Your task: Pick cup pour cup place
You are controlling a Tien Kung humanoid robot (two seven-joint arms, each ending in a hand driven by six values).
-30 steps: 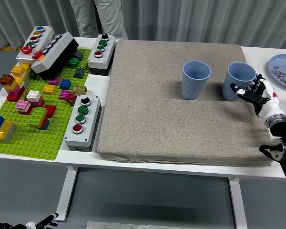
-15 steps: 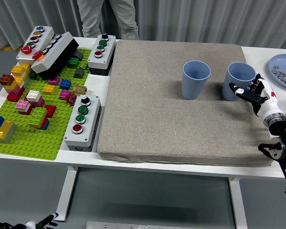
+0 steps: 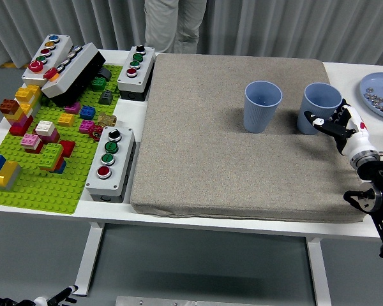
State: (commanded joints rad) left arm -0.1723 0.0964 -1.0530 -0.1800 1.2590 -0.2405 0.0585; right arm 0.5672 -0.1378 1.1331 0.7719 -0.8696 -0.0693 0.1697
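The robot's right hand (image 3: 337, 123), black and white with five fingers, sits at the near right side of the right-hand pale blue plastic cup (image 3: 320, 107), its fingers spread around the wall but seemingly not yet clamped, which suits a side grasp that keeps the cup upright for lifting. Further to the hand's left, a matching pale blue cup (image 3: 262, 105) stands upright on the grey-brown fabric mat (image 3: 230, 166), probably the pouring target. The left hand is out of view.

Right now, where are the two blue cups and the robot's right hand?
left blue cup (image 3: 262, 108), head view, front wall.
right blue cup (image 3: 319, 105), head view, front wall.
right hand (image 3: 335, 122), head view, middle of hand.
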